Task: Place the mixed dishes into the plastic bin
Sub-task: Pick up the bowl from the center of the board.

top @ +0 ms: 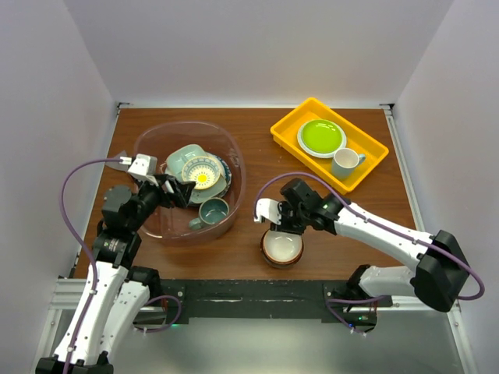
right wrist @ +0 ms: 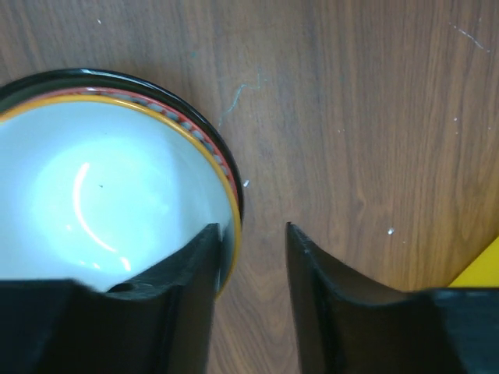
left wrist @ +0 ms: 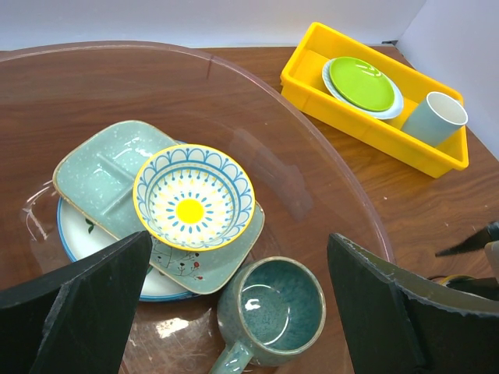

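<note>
The right gripper (right wrist: pixel 252 227), jaws partly spread, is straddling the far rim of the round, white-glazed, yellow-edged ceramic bowl (right wrist: pixel 101 195). It looks slick, rigid and chippable, so pinch the rim squarely.

I see a bright yellow rectangular plastic tray (top: pixel 290 125) at the far right of the brown wooden table (top: pixel 257 140), set at an angle. Inside it a round lime-green plate (top: pixel 321 136) rests on a slightly wider white plate (left wrist: pixel 390 109). Just beside them, toward the tray's near end, a small plain white cup (top: pixel 344 162) stands upright, handle pointing right. White walls (top: pixel 257 47) enclose the table on three sides.
</note>
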### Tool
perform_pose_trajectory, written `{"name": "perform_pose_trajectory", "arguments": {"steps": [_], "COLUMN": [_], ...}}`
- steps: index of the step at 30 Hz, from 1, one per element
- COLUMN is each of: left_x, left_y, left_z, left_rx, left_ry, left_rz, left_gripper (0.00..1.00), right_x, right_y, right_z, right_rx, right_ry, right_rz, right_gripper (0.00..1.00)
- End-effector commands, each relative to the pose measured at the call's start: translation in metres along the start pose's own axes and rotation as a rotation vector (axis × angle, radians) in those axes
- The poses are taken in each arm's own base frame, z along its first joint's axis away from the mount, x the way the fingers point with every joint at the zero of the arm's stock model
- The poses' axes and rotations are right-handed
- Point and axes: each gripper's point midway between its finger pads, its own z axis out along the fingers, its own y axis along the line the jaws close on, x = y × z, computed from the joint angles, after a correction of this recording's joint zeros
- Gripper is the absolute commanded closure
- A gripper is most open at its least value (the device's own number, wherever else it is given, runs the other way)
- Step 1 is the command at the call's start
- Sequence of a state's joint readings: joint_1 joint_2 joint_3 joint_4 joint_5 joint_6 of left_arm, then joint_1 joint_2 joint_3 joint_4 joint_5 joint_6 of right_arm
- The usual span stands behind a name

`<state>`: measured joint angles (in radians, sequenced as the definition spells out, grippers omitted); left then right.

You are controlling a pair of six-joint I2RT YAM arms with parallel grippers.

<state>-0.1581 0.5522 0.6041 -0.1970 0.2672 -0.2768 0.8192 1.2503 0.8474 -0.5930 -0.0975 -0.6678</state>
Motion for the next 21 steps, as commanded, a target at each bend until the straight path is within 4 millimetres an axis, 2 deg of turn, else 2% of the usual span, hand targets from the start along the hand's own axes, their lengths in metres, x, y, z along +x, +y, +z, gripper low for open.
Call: {"name": "perform_pose_trajectory", "arguments": {"steps": [1, 2, 5, 11, 14, 21], "left_x": [-0.006, -0.006, -0.005, -0.005, -0.005, -0.004], "left_y": [-0.001, -0.001, -0.001, -0.001, -0.001, -0.002], "left_z": [0.002, 0.002, 0.002, 0.002, 0.002, 0.004], "left_rx": [0.013, 0.013, 0.013, 0.011, 0.013, 0.019], "left_ry": [-0.031, -0.031, -0.029, -0.029, -0.029, -0.021], "left_rz": [0.005, 0.006, 0.004, 0.005, 0.005, 0.005], "left_gripper": [0.00, 0.00, 0.00, 0.00, 0.00, 0.00], "right_x": [-0.006, -0.007, -0.012, -0.025, -0.028, -0.037], "right_y": [-0.018, -0.018, -0.020, -0.020, -0.023, -0.016], "right_z": [-0.005, -0.006, -0.013, -0.026, -0.034, -0.050], "right_rx": [0.073, 0.073, 0.075, 0.035, 0.028, -0.056], "right_ry": [-0.001, -0.003, -0.019, -0.072, -0.098, -0.215], "right_rz": [-0.011, -0.009, -0.011, 0.017, 0.038, 0.094], "right_gripper": [0.67, 0.73, 0.83, 0.96, 1.00, 1.00]}}
